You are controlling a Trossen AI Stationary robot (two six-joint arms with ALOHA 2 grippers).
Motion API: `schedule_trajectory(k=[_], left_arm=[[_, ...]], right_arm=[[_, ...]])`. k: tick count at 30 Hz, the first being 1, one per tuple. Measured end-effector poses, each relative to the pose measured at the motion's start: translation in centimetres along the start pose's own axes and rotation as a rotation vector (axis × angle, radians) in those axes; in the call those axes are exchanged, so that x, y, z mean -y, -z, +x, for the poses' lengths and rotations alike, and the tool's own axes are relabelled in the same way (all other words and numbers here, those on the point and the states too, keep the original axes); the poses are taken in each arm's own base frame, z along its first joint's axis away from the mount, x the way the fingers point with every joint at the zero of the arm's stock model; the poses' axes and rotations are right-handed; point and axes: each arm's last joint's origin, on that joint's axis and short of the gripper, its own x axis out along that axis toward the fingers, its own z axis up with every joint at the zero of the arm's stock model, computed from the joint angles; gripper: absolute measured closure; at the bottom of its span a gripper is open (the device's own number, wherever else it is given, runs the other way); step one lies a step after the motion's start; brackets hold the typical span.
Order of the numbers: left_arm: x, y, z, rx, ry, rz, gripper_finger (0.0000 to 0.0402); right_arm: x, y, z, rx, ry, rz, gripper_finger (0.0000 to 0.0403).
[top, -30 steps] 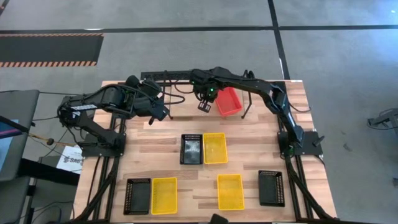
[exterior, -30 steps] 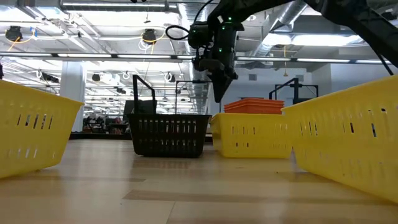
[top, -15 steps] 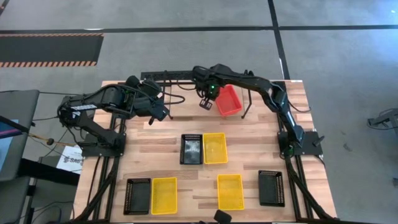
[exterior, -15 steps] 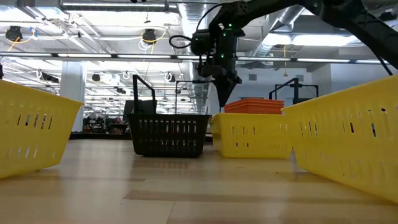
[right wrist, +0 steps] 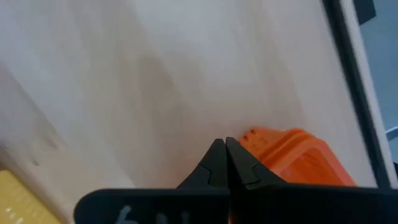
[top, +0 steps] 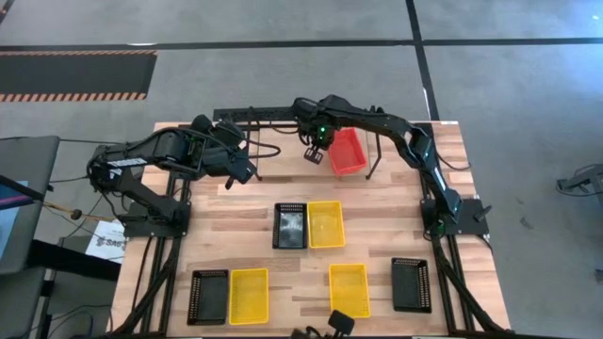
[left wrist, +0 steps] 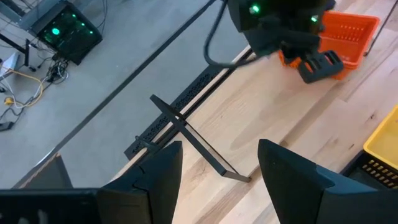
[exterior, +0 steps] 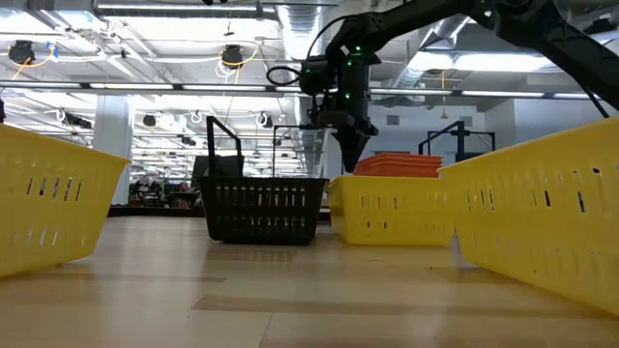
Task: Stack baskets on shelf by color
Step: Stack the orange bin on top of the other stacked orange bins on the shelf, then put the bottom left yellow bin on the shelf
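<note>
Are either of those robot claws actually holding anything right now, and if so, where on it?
No. The right gripper is shut on nothing, just beside the red baskets. The left gripper is open and empty, off to the side.

High view looks straight down; low view, table-level, shares the red baskets (top: 348, 153).

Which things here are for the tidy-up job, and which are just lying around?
For the job:
- red slotted plastic baskets, on the black metal rod shelf
- three yellow plastic baskets, such as the middle one
- three black plastic baskets, such as the middle one
- right gripper, shut, beside the red baskets
- left gripper, open, waiting

Just lying about:
- white paper sheet beside the table
</note>
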Motion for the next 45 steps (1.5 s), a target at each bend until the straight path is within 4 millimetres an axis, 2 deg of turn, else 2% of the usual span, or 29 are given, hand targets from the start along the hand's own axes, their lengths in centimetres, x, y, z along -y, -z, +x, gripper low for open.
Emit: schedule_trajectory(k=[7, 14, 19, 24, 28, 33, 35, 37, 40, 45], left_arm=[[0.0, 0.0, 0.0, -0.004, 0.005, 0.000, 0.0200], [0.0, 0.0, 0.0, -0.003, 0.004, 0.000, 0.0200], [0.0, 0.0, 0.0, -0.002, 0.003, 0.000, 0.0200], [0.0, 0.0, 0.0, -0.004, 0.005, 0.000, 0.0200], [0.1, 0.1, 0.0, -0.021, 0.025, -0.005, 0.0200], [0.2, 0.3, -0.1, -0.062, 0.067, -0.019, 0.0200], [0.7, 0.8, -0.1, -0.072, 0.077, -0.024, 0.0200], [1.8, 1.9, 0.2, -0.098, 0.074, -0.004, 0.0200], [3.7, 4.6, 0.9, -0.152, 0.066, 0.046, 0.0200], [6.6, 9.9, 2.4, -0.260, 0.027, 0.064, 0.0200]], right_arm=[[1.5, 0.0, 0.2, -0.003, 0.010, 0.033, 0.0403], [1.3, 0.0, -0.1, -0.003, 0.009, 0.019, 0.0403], [-0.2, -0.4, -2.9, 0.053, 0.004, -0.024, 0.0403], [-2.1, -0.1, -7.8, 0.144, 0.019, -0.079, 0.0403], [-2.9, 2.7, -12.0, 0.183, 0.059, -0.096, 0.0403], [-2.6, 7.2, -18.0, 0.257, 0.174, -0.030, 0.0402], [-2.3, 9.3, -20.8, 0.338, 0.195, 0.022, 0.0402], [-2.0, 11.5, -23.5, 0.423, 0.185, 0.058, 0.0401], [-1.8, 14.9, -26.7, 0.533, 0.157, 0.095, 0.0402], [-1.4, 19.9, -30.4, 0.679, 0.142, 0.132, 0.0401]])
